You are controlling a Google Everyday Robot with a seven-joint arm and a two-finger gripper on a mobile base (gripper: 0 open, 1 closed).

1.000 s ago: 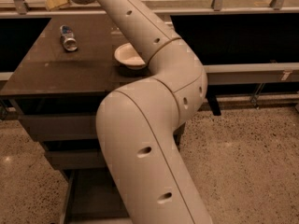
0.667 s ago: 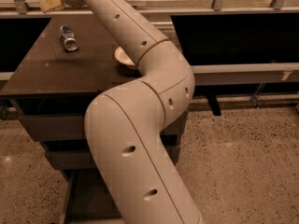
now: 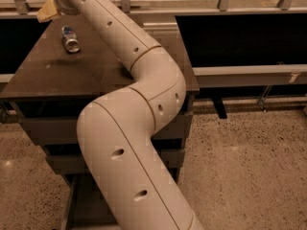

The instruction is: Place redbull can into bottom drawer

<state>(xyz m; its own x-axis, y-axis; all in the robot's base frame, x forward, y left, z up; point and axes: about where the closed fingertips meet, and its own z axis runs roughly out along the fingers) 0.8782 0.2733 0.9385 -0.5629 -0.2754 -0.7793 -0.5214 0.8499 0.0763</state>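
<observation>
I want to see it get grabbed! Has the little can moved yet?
No. The redbull can lies on the same spot of the cabinet top, near its far left corner. The gripper hangs just beyond it, to the left.

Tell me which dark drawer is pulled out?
The lowest dark grey-brown drawer, jutting forward beneath two shut fronts. The end effector is up near the slim silver-and-blue can.

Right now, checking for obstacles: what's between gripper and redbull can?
Bare cabinet top, in the camera view, separates the gripper at its far left from the redbull can.
</observation>
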